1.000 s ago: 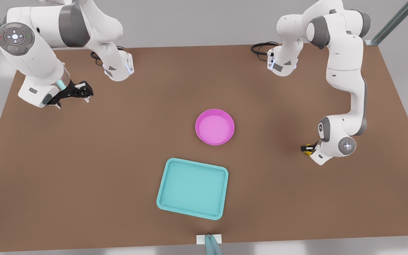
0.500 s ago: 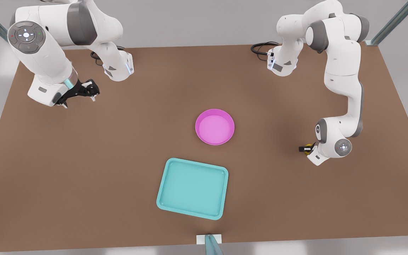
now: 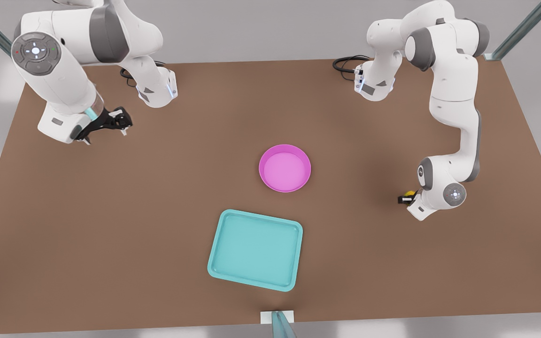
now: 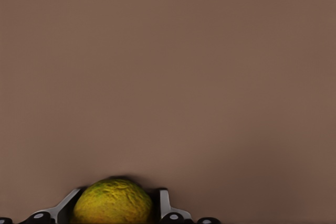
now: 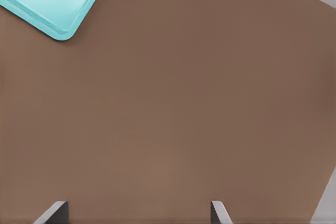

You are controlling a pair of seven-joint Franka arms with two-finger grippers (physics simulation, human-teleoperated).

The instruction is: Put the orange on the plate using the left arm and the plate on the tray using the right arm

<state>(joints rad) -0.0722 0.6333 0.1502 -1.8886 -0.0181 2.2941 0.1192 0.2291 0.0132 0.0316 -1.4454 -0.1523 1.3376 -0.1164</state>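
Note:
The orange sits low over the brown table between the fingers of my left gripper, which is shut on it. In the front view that gripper is at the right side of the table, with a bit of the orange showing at its tip. The pink plate stands mid-table with nothing in it. Just in front of it lies the teal tray, a corner of which shows in the right wrist view. My right gripper hangs open at the far left, well away from both.
Both arm bases stand at the table's back edge, with black cables beside them. A small bracket sits at the front edge, past the tray. Bare brown table lies between the plate and each gripper.
The right arm has swung a little toward the table's middle, then settled. The left arm's wrist has dropped slightly over the orange and holds there.

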